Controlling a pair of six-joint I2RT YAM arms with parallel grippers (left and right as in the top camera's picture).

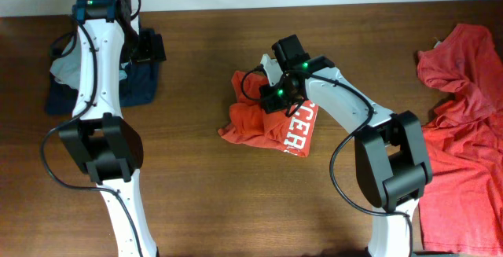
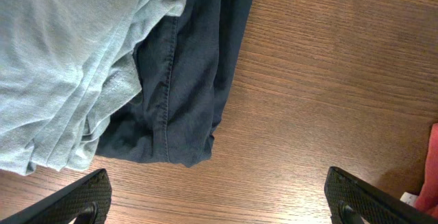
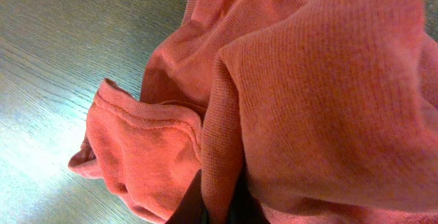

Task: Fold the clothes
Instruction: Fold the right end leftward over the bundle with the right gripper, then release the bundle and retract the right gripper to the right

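Note:
An orange-red T-shirt (image 1: 263, 123) with white lettering lies bunched in the middle of the table. My right gripper (image 1: 277, 93) sits over its upper edge, shut on a fold of the shirt's fabric (image 3: 226, 155); in the right wrist view the cloth fills the frame and hides most of both fingers. More coral clothes (image 1: 464, 108) lie spread at the table's right edge. My left gripper (image 2: 219, 200) hovers open over the edge of a clothes pile at the far left, with nothing between its fingers (image 2: 75, 200).
A pile of a dark navy garment (image 2: 185, 80) and a light blue-grey one (image 2: 61, 66) lies at the back left, partly under the left gripper. The left arm (image 1: 98, 76) runs along the left side.

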